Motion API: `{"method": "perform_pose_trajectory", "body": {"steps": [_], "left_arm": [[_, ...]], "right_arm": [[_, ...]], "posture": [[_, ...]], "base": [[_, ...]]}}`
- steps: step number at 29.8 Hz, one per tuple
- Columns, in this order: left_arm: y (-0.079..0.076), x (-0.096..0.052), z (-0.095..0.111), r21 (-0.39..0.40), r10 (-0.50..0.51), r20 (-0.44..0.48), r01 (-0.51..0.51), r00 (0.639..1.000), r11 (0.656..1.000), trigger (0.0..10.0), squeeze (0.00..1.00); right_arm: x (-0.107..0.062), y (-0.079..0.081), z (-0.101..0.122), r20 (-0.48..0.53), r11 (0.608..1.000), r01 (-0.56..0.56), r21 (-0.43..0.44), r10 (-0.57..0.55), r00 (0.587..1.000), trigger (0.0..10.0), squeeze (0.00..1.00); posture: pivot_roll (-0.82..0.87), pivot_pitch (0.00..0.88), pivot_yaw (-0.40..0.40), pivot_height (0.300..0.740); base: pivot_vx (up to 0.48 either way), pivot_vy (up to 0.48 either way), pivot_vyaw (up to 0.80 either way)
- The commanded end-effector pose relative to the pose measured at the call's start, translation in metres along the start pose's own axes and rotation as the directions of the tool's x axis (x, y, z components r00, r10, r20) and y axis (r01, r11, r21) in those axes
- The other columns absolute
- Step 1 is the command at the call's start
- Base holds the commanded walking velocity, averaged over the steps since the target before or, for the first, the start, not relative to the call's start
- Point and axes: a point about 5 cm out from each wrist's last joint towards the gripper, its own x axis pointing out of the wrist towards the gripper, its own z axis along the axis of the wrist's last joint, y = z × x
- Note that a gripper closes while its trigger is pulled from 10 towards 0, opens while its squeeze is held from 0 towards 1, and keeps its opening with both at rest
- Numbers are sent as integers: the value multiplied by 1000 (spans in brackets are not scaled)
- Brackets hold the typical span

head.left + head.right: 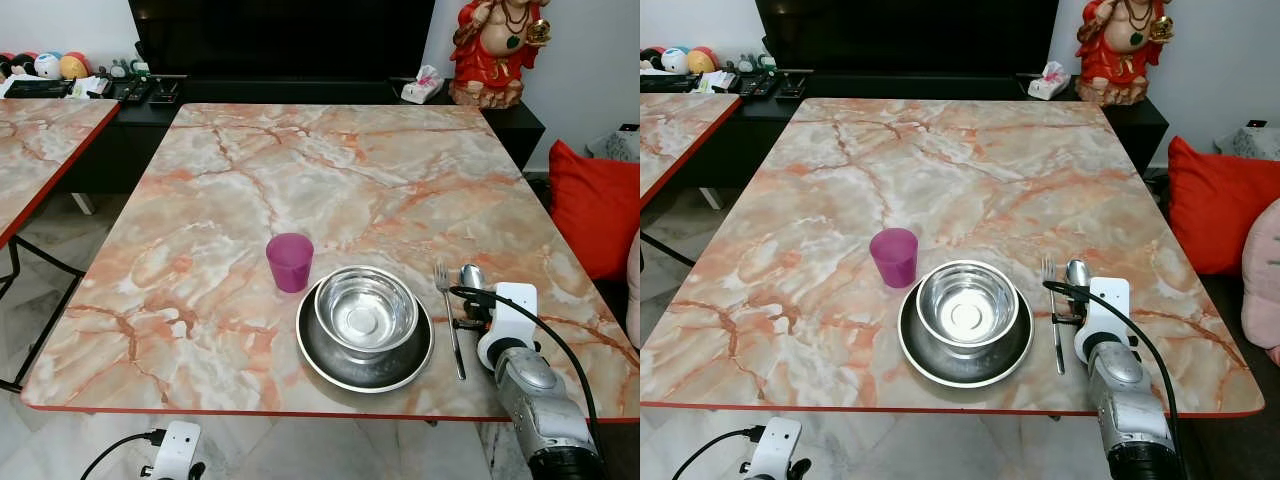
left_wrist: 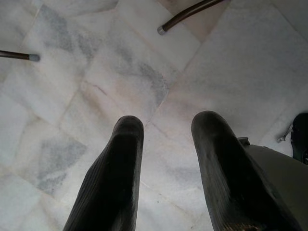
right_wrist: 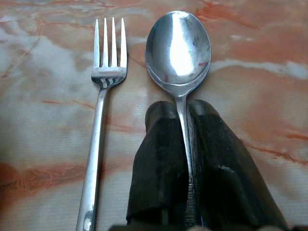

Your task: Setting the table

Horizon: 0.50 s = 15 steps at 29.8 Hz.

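The big bench has a smooth top with pink and orange marble swirls. Near its front edge sits a round, dark metal plate with a shiny steel bowl inside it. A small purple cup stands just beside the plate. A thin fork lies flat right of the plate. The right pincer is clamped on the handle of a shiny spoon, next to the fork. The left pincer hangs apart over the white floor.

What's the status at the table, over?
Right hand shut on silver metal spoon, beside steel fork. Left hand open over floor. Nothing in the way.
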Motion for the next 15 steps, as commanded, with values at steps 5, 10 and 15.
{"method": "perform_pose_trajectory", "body": {"steps": [5, 10, 15], "left_arm": [[1, -1, -3, -2, 2, -15, -2, 1000, 1000, 10000, 0], [0, -1, -3, -1, 1, -14, -1, 1000, 1000, 10000, 0], [0, -1, -4, -3, 2, -15, -2, 1000, 1000, 10000, 0]], "right_arm": [[1, 3, -3, -18, 1000, -11, 5, 12, 1000, 10000, 0], [1, 4, -2, -18, 1000, -19, 6, 19, 1000, 10000, 0], [1, 5, -2, -18, 1000, -25, 5, 25, 1000, 10000, 55]], "posture": [[100, 47, -16, 740], [99, 48, -17, 740], [101, 48, -18, 740]], "base": [[0, 0, 0], [0, 0, 0], [0, 0, 0]]}}
